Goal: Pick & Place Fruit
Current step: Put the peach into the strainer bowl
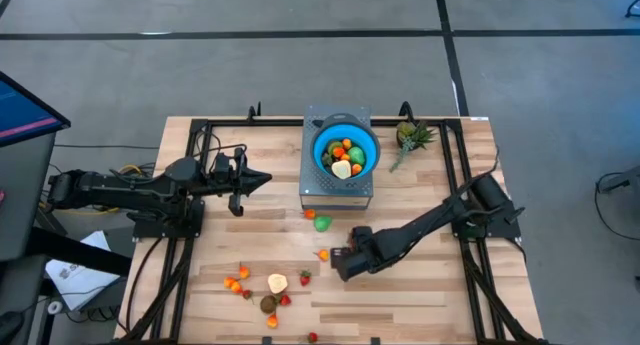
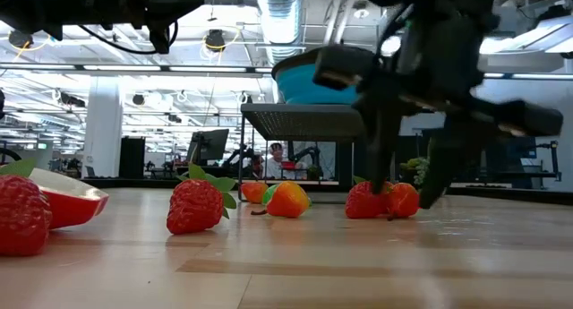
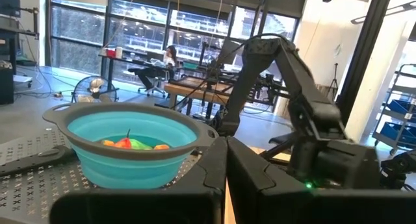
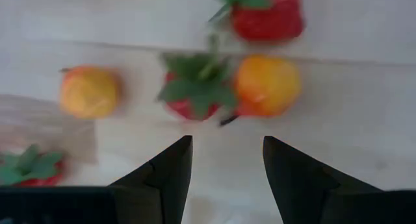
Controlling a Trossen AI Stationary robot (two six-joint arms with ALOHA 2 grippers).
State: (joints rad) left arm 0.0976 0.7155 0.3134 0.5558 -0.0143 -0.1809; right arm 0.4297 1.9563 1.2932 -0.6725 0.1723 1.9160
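Right tool (image 4: 224, 160) open, low over table (image 1: 420, 285), just short of strawberry (image 4: 195, 94) touching orange fruit (image 4: 266, 84). Left tool (image 1: 262, 180) closed, raised.

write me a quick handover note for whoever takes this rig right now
Left gripper: shut, empty, parked in the air left of the blue bowl.
Right gripper: open, empty, low over the table, aimed at a strawberry touching an orange fruit.
Done: several fruits already in the bowl, which sits on a grey stand.
Left: the pair ahead of the right gripper, the green and orange pieces near the stand, and the cluster at the table's front left.
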